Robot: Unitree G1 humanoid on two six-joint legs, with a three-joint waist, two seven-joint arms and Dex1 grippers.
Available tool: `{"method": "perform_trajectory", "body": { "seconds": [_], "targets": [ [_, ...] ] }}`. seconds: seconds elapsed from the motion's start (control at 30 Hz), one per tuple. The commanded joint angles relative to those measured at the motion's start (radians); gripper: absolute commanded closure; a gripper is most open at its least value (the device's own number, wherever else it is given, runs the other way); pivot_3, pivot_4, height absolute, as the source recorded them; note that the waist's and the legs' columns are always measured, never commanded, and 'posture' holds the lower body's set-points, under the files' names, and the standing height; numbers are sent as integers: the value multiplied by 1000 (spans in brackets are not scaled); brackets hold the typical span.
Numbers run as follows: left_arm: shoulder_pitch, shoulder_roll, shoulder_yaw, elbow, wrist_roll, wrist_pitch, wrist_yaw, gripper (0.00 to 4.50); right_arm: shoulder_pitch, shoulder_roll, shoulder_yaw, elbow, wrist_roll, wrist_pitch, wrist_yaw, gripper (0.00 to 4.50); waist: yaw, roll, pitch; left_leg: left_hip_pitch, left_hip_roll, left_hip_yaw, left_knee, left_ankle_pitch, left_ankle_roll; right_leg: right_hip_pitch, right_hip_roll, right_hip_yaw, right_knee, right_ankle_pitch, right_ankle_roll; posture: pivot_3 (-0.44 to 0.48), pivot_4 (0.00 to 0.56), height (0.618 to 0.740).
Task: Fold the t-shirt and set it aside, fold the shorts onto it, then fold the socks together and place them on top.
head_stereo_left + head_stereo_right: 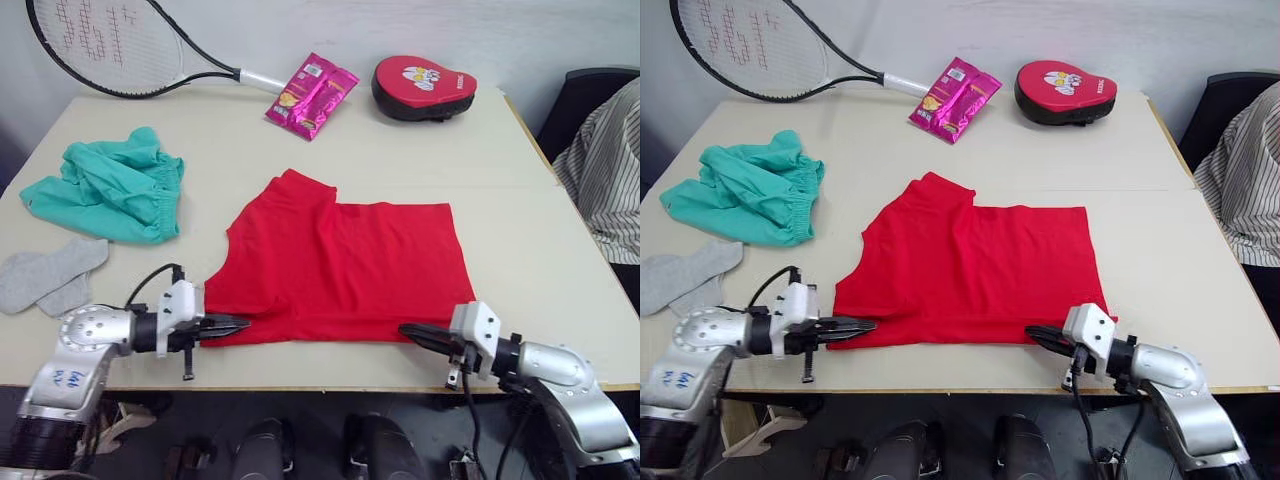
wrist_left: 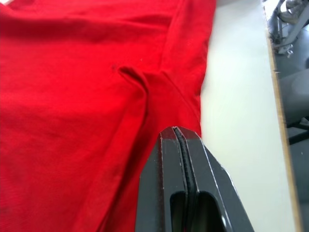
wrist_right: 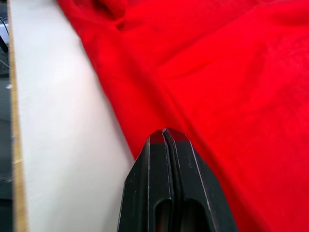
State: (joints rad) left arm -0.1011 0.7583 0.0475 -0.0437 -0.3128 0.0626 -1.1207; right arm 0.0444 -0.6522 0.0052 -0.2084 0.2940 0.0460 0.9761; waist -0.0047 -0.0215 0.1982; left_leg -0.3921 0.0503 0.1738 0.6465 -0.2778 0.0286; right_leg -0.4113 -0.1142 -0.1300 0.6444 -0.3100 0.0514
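The red t-shirt [image 1: 340,265] lies flat in the middle of the table [image 1: 530,240], its near hem close to the front edge. My left gripper [image 1: 243,323] is at the shirt's near-left corner, its fingers pressed together on the cloth [image 2: 96,121]. At the near-right end of the hem, my right gripper [image 1: 405,329] is likewise shut on the red cloth [image 3: 231,72]. The teal-green shorts [image 1: 110,190] lie bunched at the left. Two grey socks [image 1: 45,275] rest side by side near the left edge.
At the back of the table lie a tennis racket [image 1: 110,45], a pink snack packet [image 1: 312,93] and a red padded mitt [image 1: 422,87]. A person in a striped shirt [image 1: 605,170] sits beyond the right edge. Bare table lies right of the t-shirt.
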Motion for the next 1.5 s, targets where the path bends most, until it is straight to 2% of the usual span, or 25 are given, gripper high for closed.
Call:
{"method": "perform_trajectory", "body": {
  "seconds": [0.03,0.13,0.3,0.47,0.57,0.67,0.77,0.87,1.0,1.13,1.27,1.37,1.5],
  "targets": [
    [-34,-18,-7,51,51,-75,37,4500,-13,6,-3,62,-32,-74,-1,4482,1,0,0,0,0,0,0,0,0,0,0,0,0,0,0,0,150,740],
    [-61,-37,4,129,94,-117,97,4500,-2,-3,-43,116,-42,-125,-16,4482,1,0,0,-1,0,0,0,1,1,0,0,-1,0,0,0,0,150,740],
    [-84,-63,48,192,86,-104,183,4500,63,-25,-141,164,-39,-182,-52,4482,3,0,0,0,0,0,1,0,2,2,0,-1,0,0,1,0,150,740],
    [-67,-93,84,168,55,-55,242,4500,142,1,-249,206,-31,-231,-134,4482,3,-1,0,1,0,0,1,0,1,2,0,-1,0,1,1,0,150,740],
    [-52,-109,137,60,-54,14,236,4500,148,46,-279,143,-4,-221,-201,4482,0,-1,0,1,0,0,0,0,1,2,0,0,0,1,1,0,150,740],
    [-10,-84,112,-122,-140,98,164,4500,136,97,-227,-22,52,-145,-229,4482,-9,0,-1,1,1,0,0,1,-1,1,0,0,1,1,1,0,150,740],
    [20,-82,47,-192,-108,113,149,4500,151,113,-114,-120,41,-106,-194,4482,-13,2,-1,2,1,0,-1,1,-1,2,0,0,1,0,1,0,150,740],
    [62,-108,-3,-205,-61,91,175,4500,166,133,-22,-137,-4,-114,-192,4482,-13,3,-2,2,0,0,-1,1,-1,2,0,0,1,0,1,0,150,740],
    [130,-111,3,-154,-5,24,192,4500,183,130,11,-62,-66,-180,-189,4482,-12,2,-2,1,0,0,0,0,0,1,0,0,0,0,1,0,150,740],
    [200,-73,65,-78,11,-40,179,4500,199,97,-63,50,-63,-221,-186,4482,-12,2,-2,1,0,0,0,-1,1,1,0,0,-1,0,1,0,150,740],
    [211,-32,121,2,22,-84,176,4500,236,25,-186,156,-28,-268,-153,4482,-4,2,-3,2,0,0,0,-1,1,2,0,0,-1,-1,0,0,150,740],
    [201,2,151,42,25,-108,161,4500,264,-26,-267,191,9,-277,-119,4482,3,2,-3,2,0,0,-1,-1,1,2,0,0,-2,-1,0,0,150,740],
    [211,52,205,19,-45,-80,98,4500,307,-86,-364,191,87,-240,-52,4482,3,2,-3,1,1,0,-3,-2,2,2,0,0,-4,-1,0,0,150,740]
  ]
}}
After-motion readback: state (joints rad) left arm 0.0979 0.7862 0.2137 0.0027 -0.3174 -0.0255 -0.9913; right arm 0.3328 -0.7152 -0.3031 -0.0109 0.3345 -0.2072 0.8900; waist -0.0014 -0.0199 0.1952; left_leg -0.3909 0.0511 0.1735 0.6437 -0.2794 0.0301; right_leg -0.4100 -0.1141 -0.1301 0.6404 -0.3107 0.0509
